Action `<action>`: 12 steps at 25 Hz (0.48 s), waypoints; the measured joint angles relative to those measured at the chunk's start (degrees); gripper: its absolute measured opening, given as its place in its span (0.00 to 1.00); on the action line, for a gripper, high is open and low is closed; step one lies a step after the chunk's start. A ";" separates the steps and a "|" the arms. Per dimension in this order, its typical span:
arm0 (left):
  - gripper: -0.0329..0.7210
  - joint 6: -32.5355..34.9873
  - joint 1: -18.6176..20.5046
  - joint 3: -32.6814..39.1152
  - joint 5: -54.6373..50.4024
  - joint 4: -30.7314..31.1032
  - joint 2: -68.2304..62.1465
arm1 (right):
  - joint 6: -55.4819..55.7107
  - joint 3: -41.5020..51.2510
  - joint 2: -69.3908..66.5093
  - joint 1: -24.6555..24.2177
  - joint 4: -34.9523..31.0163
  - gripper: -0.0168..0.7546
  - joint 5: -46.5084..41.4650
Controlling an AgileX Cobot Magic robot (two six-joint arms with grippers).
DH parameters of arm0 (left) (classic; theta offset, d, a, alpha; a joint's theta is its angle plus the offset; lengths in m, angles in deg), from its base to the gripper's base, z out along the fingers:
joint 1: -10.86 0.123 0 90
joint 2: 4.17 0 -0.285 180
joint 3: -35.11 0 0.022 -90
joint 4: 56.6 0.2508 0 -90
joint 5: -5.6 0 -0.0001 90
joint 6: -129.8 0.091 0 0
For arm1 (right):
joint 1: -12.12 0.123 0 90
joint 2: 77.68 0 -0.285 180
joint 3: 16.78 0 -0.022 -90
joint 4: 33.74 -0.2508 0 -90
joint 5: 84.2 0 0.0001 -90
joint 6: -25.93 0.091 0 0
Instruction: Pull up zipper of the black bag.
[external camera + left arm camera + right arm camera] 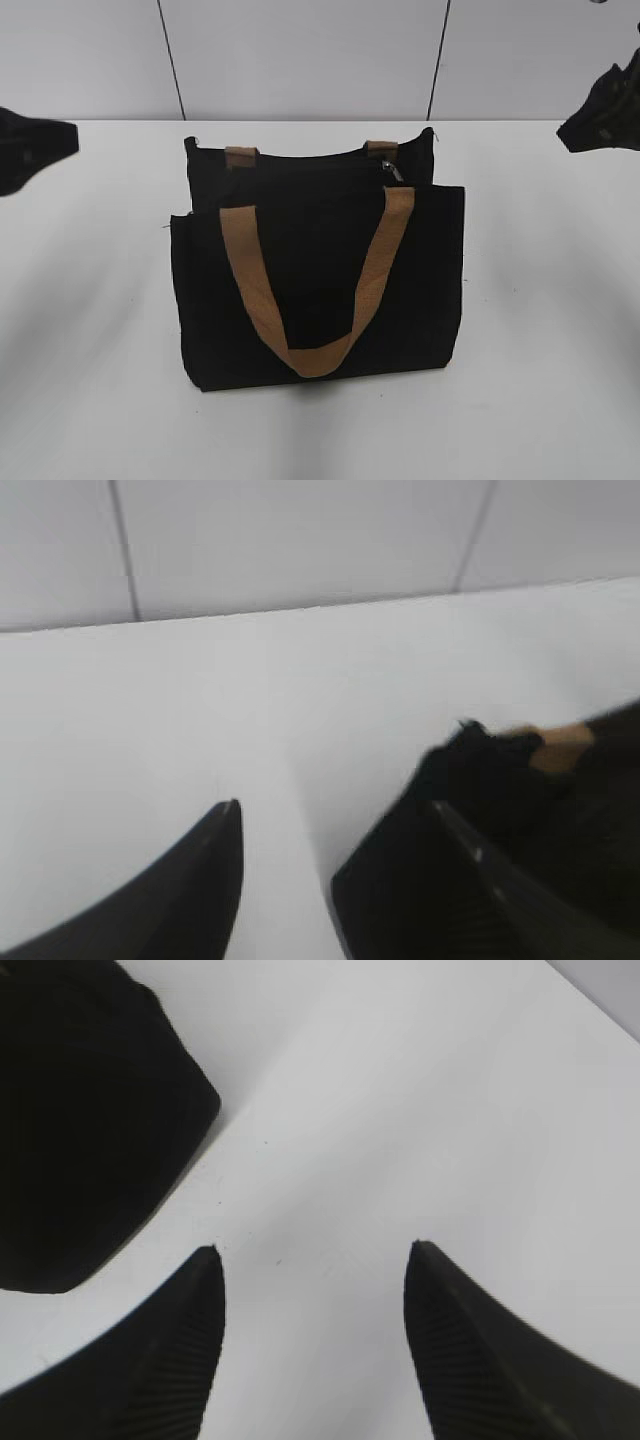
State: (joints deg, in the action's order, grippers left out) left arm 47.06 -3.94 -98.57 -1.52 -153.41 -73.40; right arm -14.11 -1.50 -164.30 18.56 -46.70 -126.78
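Note:
The black bag lies flat in the middle of the white table, its tan front handle resting over the front pocket panel. The small silver zipper sits at the right end of the top opening, near the right rear strap. My left gripper hovers at the far left, apart from the bag; in the left wrist view it is open and empty, with the bag's corner to its right. My right gripper hovers at the far right; in the right wrist view it is open and empty, with a bag corner at upper left.
The white table spreads around the bag on all sides. A white panelled wall with dark seams stands behind it.

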 joint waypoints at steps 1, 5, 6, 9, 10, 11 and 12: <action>0.60 -1.64 0.00 -0.72 2.76 -1.08 0.00 | 1.77 0.00 0.00 0.00 0.93 0.60 0.12; 0.60 -3.54 0.00 -4.45 15.08 -2.55 0.00 | 6.55 0.00 0.00 0.00 3.31 0.60 0.18; 0.60 -3.54 0.00 -5.56 17.87 -2.60 0.00 | 6.97 0.00 0.00 0.00 3.52 0.60 0.18; 0.59 -2.73 0.00 -8.54 29.60 -2.77 0.00 | 7.42 0.00 0.00 0.00 3.64 0.60 0.42; 0.59 -2.68 0.07 -9.53 33.11 -2.77 0.00 | 7.48 0.00 0.00 0.00 3.64 0.60 0.65; 0.59 -2.99 0.42 -10.32 36.87 -2.77 -0.06 | 7.75 0.00 0.00 0.00 3.69 0.60 0.90; 0.59 -3.70 0.91 -11.11 39.40 -2.77 -0.12 | 8.05 0.00 0.00 0.00 3.69 0.60 1.20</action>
State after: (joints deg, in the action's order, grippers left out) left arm 43.36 -3.03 -109.68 37.88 -156.18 -73.52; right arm -6.06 -1.50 -164.30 18.56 -43.01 -125.59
